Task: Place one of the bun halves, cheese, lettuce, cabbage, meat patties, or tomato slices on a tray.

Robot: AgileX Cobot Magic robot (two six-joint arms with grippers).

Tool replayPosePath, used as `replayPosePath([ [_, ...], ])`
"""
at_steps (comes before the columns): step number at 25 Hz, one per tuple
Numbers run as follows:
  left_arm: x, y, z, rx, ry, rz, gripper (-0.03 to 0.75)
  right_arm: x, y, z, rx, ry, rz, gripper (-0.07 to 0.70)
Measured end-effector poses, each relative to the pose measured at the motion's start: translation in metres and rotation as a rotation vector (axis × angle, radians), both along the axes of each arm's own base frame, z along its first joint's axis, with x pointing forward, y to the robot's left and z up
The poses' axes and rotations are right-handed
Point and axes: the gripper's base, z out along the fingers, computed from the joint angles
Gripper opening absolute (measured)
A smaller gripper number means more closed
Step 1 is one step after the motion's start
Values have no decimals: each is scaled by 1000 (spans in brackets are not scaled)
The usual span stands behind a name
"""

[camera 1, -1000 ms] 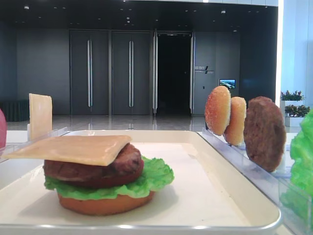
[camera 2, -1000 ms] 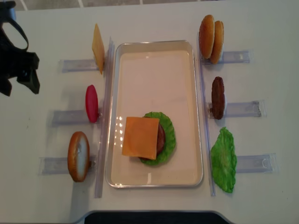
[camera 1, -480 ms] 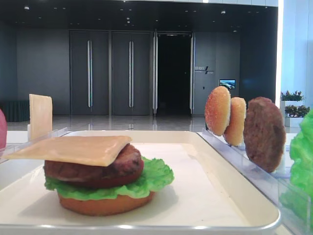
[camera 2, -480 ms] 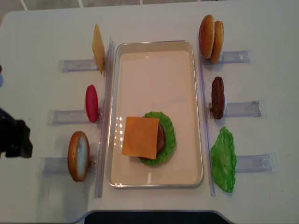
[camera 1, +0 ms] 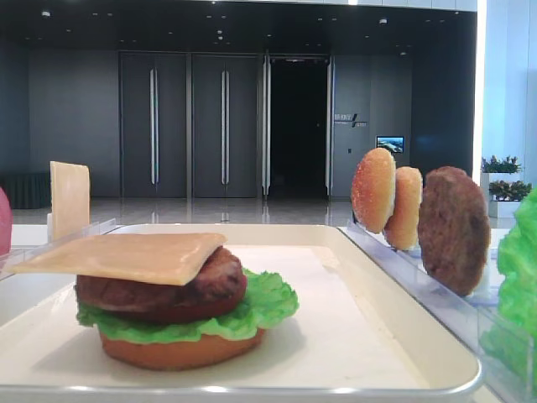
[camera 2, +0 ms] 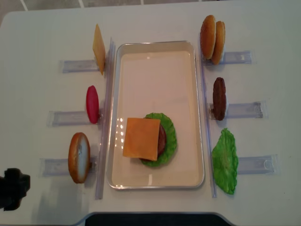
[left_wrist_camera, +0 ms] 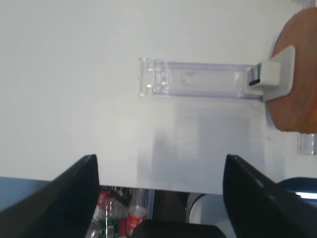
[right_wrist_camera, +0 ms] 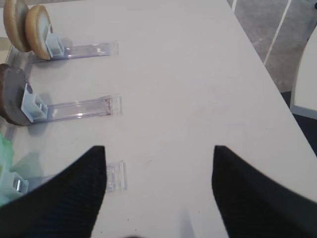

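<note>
On the cream tray (camera 2: 155, 46) stands a stack: a bun half (camera 1: 180, 351) at the bottom, then lettuce (camera 2: 172, 137), a meat patty (camera 1: 168, 290) and a square cheese slice (camera 2: 141, 138) on top. My left gripper (left_wrist_camera: 161, 157) is open and empty, hovering at the table's near-left edge. Its black body (camera 2: 13, 189) shows left of a bun half (camera 2: 79, 157) that stands in a clear rack (left_wrist_camera: 193, 84). My right gripper (right_wrist_camera: 159, 148) is also open, over bare table right of the racks, and holds nothing.
Clear racks flank the tray. On the left stand an upright cheese slice (camera 2: 99, 48) and a red tomato slice (camera 2: 92, 104). On the right are two bun halves (camera 2: 212, 33), a patty (camera 2: 219, 98) and a lettuce leaf (camera 2: 225, 161). The table edge (right_wrist_camera: 267, 69) lies close to the right.
My left gripper has travelled from the far left corner down the table's left side to the near edge, still open. The stack and the racks have not moved.
</note>
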Motion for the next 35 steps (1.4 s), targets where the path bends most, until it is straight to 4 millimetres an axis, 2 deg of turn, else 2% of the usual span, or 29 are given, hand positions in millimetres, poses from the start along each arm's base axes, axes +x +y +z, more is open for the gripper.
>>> replayPosePath([
  [8, -40, -3, 16, 31, -293, 5, 591, 0, 0, 0, 0, 0, 0, 468],
  [17, -77, -5, 18, 49, -526, 15, 591, 0, 0, 0, 0, 0, 0, 468],
  [35, -78, -5, 18, 50, -534, 16, 591, 0, 0, 0, 0, 0, 0, 468],
])
